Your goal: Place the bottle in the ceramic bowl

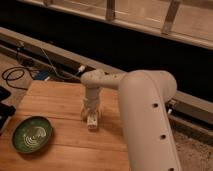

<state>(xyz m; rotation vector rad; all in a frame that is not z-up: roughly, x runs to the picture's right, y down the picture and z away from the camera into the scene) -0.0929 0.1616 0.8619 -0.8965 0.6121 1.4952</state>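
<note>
The small cream-white piece over the wooden table (60, 100), near its middle, is part of my gripper. My gripper (91, 116) hangs straight down from the white arm (145, 115), right over the bare table top and close to it. It hides part of the table top. The dark-green ceramic bowl (32, 134), with pale swirls inside, sits on the table at the front left, well left of the gripper. It holds nothing.
Black cables (17, 75) and a blue item (41, 75) lie on the floor behind the table's left end. A dark object (4, 112) sits at the table's left edge. A low rail (60, 55) runs along the back.
</note>
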